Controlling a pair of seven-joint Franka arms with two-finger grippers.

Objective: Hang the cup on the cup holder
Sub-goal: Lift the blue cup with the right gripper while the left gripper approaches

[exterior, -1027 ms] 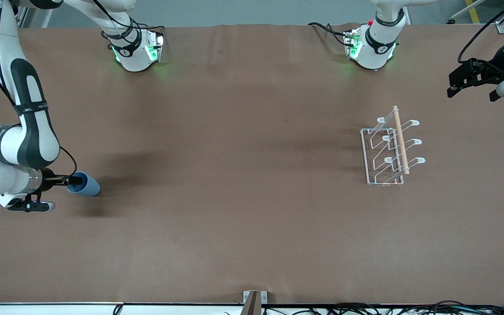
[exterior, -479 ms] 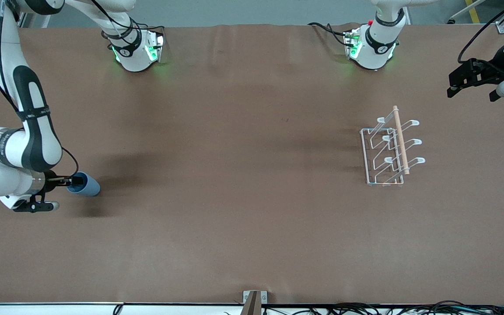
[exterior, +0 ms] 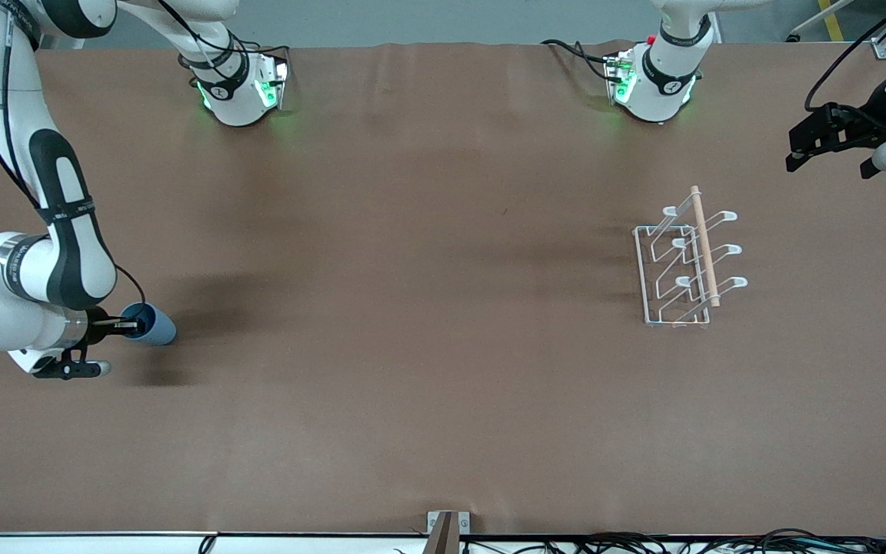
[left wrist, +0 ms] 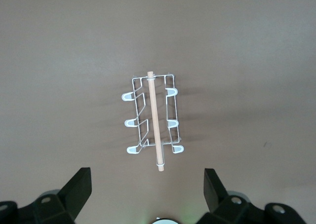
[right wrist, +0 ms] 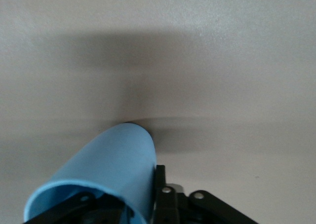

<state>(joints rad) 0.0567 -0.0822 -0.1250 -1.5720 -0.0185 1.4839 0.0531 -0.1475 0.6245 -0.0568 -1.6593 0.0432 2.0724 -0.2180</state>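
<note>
The light blue cup [exterior: 154, 326] lies tilted at the right arm's end of the table, with its mouth toward my right gripper [exterior: 131, 325]. That gripper is closing on the cup's rim. In the right wrist view one finger is inside the cup [right wrist: 111, 169] and the other finger [right wrist: 160, 184] is outside its wall; the gripper [right wrist: 123, 198] sits at the rim. The white wire cup holder [exterior: 685, 265] with a wooden rod stands at the left arm's end. My left gripper [exterior: 827, 140] waits open and empty, up beside the table's end. It looks down on the holder [left wrist: 153, 118] between its spread fingers [left wrist: 79, 189].
Both arm bases [exterior: 239, 88] stand along the table's edge farthest from the front camera. A small metal bracket [exterior: 447, 527] sits at the edge nearest the camera. Brown table surface [exterior: 412, 308] stretches between the cup and the holder.
The right arm's wrist and elbow have shifted slightly nearer the front camera, turning at the cup's rim. The cup stays in about the same place. The left arm has not moved.
</note>
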